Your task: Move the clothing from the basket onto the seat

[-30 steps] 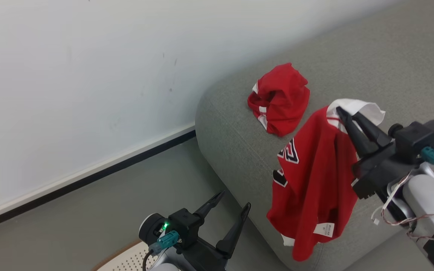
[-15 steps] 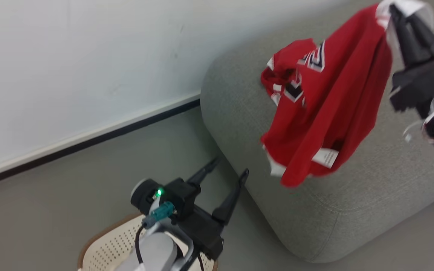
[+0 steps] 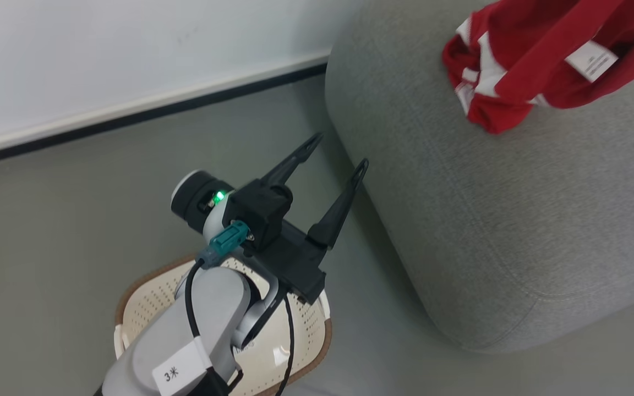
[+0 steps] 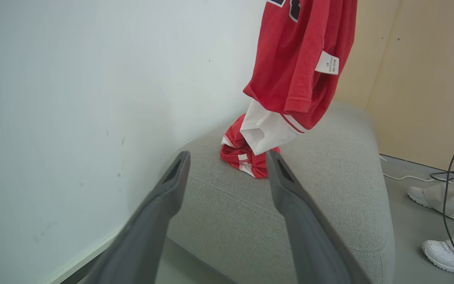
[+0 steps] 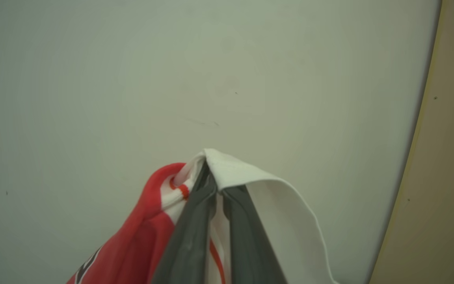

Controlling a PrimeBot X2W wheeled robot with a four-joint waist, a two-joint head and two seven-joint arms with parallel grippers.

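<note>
R gripper [image 5: 214,183] jaws clamp the hanging jersey [image 4: 298,59] above the sofa [image 3: 487,220]; L gripper [image 3: 339,150] jaws spread wide, empty, by sofa's corner. Two jerseys (second jersey [image 4: 237,156] crumpled near sofa's wall-side edge), one basket [image 3: 149,300].

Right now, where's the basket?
In the head view the basket sits on the floor at the bottom, left of centre, partly hidden by the left arm, just off the sofa's near corner.

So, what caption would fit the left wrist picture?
Open left gripper faces the sofa, a hanging jersey above a crumpled jersey on it.
</note>
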